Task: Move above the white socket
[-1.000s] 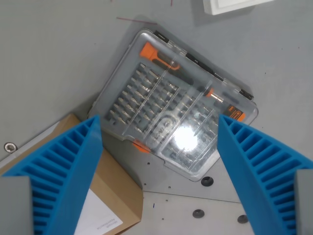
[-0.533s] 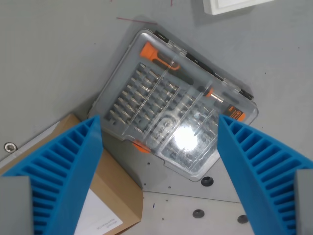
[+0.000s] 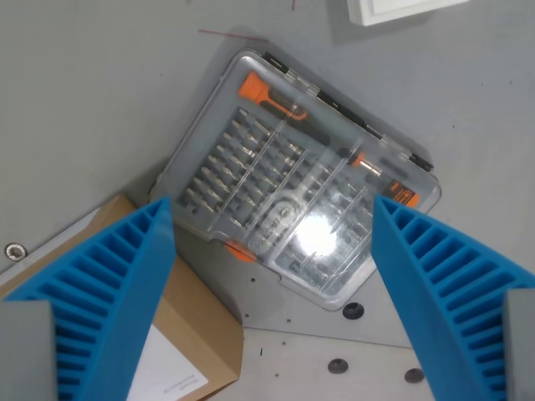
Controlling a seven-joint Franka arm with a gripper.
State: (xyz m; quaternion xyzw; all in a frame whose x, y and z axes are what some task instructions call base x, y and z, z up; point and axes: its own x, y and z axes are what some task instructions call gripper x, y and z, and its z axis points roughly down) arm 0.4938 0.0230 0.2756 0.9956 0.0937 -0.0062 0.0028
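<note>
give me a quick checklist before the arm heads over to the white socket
1. Target in view: partly. Only a corner of the white socket shows at the top edge of the wrist view. Ok, but barely.
2. Gripper empty: the jaws stand wide open with nothing between them. Ok.
3. Camera centred on target: the clear bit case fills the middle, not the socket. Not ok.
4. Nearby items clear of the jaws: the cardboard box lies below, by the blue finger on the wrist view's left; contact cannot be told.
5. Height over the case for travel: cannot tell from this one view.
</note>
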